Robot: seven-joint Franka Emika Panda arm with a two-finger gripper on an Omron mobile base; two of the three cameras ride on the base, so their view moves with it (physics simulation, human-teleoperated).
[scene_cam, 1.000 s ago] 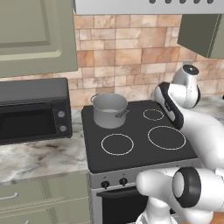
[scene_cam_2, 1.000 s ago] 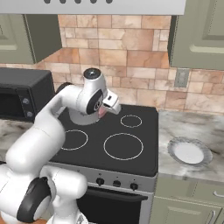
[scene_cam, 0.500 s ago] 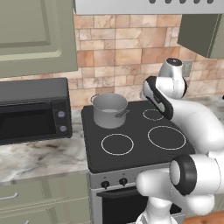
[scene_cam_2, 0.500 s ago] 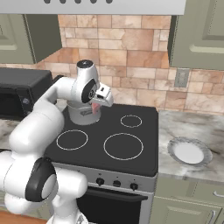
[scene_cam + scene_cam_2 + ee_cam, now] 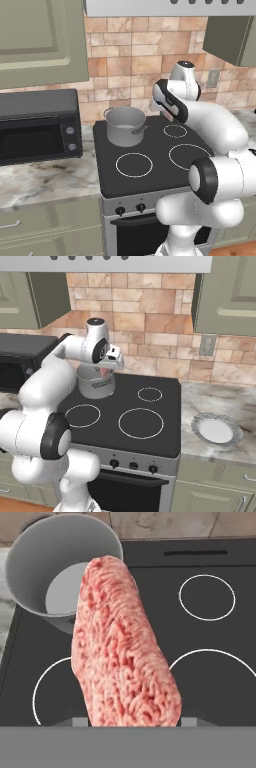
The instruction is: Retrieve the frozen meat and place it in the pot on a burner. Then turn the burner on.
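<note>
Above the black stovetop [image 5: 150, 165], the claw [image 5: 107, 370] carries the slab of ground meat [image 5: 120, 647] with open air beneath it. The pot [image 5: 125, 126] stands open-mouthed just ahead of the claw, its two small loop handles on opposite sides. The brick wall [image 5: 150, 331] closes the space behind it, with the range hood [image 5: 135, 263] overhead.

- The pot [image 5: 125, 126] looks like brushed grey metal, dull outside, with a paler smooth floor inside [image 5: 62, 594].
- The frozen meat [image 5: 122, 649] is pink and rough, its surface a mass of fine wormy strands, matt.
- The cooktop [image 5: 130, 428] is smooth black glass with thin white burner rings, faintly glossy.
- The counter [image 5: 45, 180] reads as polished veined marble.
- The backsplash [image 5: 150, 311] is rough-toned stone tile in tan and rust.
- The microwave [image 5: 37, 125] has a dark, matt casing.
- The plate [image 5: 216, 429] is smooth white ceramic.
- The cabinets [image 5: 37, 42] are matt sage-green painted panels.
</note>
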